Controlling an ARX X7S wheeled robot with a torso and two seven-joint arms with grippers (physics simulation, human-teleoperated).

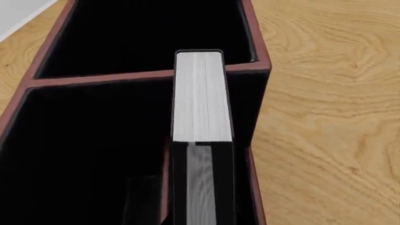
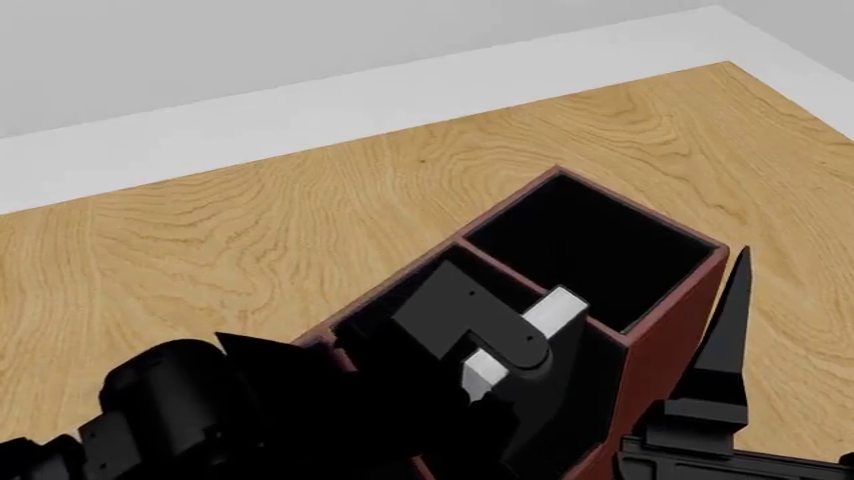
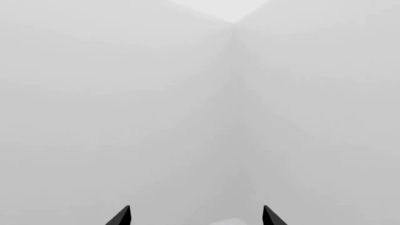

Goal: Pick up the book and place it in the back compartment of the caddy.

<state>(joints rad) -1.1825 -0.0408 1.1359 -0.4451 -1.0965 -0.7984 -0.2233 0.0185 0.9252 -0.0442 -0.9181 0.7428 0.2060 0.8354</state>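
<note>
Book (image 1: 198,96) over caddy (image 1: 100,79) partition, apparently gripped

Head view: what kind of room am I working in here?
Probably a bare simulated test room, not a furnished space: a wood-grain surface, plain white walls, and only the caddy with the book held in the left claw.

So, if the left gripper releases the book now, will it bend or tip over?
The book looks stiff, a thick page block between hard covers, so it probably will not bend. It stands on edge over the caddy partition, so it could tip unless a wall catches it.
</note>
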